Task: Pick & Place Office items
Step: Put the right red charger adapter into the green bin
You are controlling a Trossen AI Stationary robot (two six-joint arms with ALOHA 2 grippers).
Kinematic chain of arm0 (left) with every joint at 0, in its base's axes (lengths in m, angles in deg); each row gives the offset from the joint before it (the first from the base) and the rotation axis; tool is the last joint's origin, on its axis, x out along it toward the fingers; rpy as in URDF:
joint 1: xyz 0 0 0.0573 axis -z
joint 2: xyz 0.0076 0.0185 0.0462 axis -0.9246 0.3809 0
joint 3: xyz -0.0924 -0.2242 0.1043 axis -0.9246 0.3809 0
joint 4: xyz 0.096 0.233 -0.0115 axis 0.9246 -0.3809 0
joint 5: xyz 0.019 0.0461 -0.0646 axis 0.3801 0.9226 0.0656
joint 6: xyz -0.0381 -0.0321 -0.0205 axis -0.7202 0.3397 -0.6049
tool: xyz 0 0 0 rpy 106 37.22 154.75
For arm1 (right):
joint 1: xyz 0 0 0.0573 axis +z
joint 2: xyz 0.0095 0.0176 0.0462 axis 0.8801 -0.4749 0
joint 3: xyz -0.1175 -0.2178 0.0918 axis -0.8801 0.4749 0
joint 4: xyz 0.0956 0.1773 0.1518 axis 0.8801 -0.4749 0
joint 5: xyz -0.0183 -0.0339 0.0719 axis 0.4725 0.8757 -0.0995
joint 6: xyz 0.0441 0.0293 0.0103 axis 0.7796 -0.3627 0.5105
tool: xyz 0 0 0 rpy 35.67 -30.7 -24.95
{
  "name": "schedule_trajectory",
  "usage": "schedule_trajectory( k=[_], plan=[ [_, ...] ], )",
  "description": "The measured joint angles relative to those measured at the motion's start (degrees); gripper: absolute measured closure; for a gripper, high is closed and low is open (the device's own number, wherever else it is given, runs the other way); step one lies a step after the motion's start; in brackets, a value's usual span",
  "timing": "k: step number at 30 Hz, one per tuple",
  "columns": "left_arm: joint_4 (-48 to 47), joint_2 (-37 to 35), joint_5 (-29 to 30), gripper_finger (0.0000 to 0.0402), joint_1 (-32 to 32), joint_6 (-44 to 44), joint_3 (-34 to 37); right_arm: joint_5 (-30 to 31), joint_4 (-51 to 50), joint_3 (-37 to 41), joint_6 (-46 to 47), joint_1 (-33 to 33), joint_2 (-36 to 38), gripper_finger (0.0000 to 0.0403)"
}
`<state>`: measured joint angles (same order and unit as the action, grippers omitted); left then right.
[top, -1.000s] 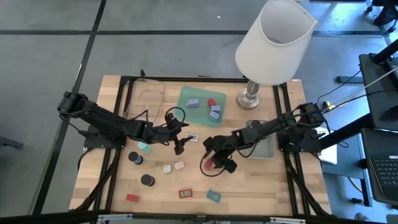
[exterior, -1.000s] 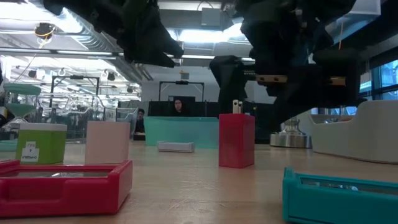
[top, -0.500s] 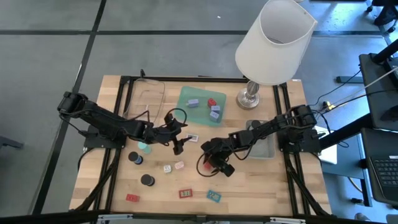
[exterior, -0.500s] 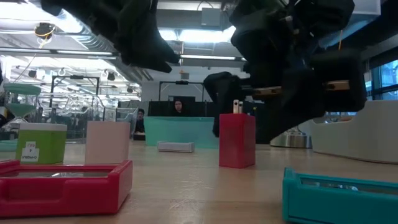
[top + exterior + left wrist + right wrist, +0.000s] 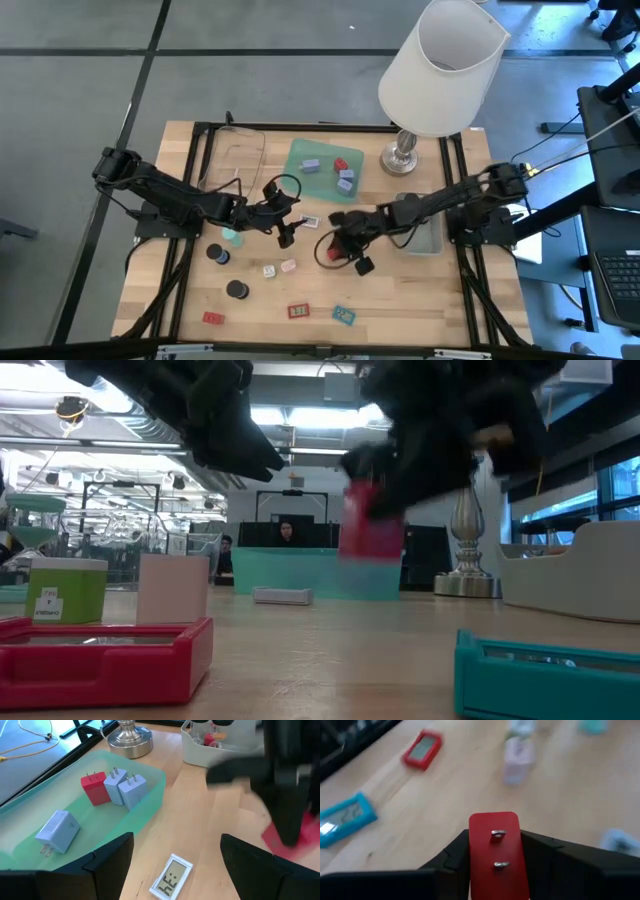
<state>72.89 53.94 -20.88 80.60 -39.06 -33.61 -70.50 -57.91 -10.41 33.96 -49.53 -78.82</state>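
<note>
Right wrist view: the right gripper (image 5: 494, 870) pinches the red plug block (image 5: 495, 851), lifted clear above the table (image 5: 445, 795). Carry it level toward the green tray (image 5: 320, 165). Beyond, the left gripper (image 5: 284, 232) waits, fingers spread.

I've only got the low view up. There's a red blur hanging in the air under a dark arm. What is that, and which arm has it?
Observer: It's a red plug block with two metal prongs, clamped in the right gripper.
Operator: Where's the other arm?
Observer: The left gripper hangs over the table's middle, jaws open, holding nothing.
Operator: What's in that green tray behind?
Observer: The green tray holds one red block and three lavender blocks.
</note>
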Motion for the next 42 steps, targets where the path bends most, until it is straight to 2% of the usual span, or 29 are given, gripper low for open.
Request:
schedule_trajectory(
  k=[3,7,10,15,17,21,35,42],
  plan=[
    [-0.1,0.0,0.3,0.0107,0.0,0.0,0.0,4.8,-0.7,0.0,2.9,-1.7,4.9,0.0284],
    [-0.1,0.0,2.2,0.0107,-0.1,0.0,0.0,18.3,2.8,0.0,8.6,-5.2,8.7,0.0284],
    [-0.1,0.0,4.2,0.0107,-0.5,0.0,0.0,25.8,4.8,0.0,15.4,-8.6,8.4,0.0284],
    [-0.1,0.0,4.7,0.0107,-1.9,0.0,0.0,33.5,4.9,0.0,25.7,-14.1,4.9,0.0284],
    [-0.1,0.0,4.7,0.0107,-2.3,0.0,0.0,34.1,5.7,0.0,30.2,-15.7,3.8,0.0283],
    [-0.1,0.0,4.7,0.0107,-2.4,0.0,0.0,31.4,6.5,0.0,35.6,-18.0,1.8,0.0278],
    [-0.3,0.0,4.6,0.0107,-2.3,0.5,0.0,31.1,8.7,0.0,37.1,-18.3,-6.2,0.0276],
    [-0.3,0.0,4.4,0.0107,-2.3,0.5,0.0,26.5,4.7,-0.1,37.5,-18.3,-5.9,0.0276]
  ],
)
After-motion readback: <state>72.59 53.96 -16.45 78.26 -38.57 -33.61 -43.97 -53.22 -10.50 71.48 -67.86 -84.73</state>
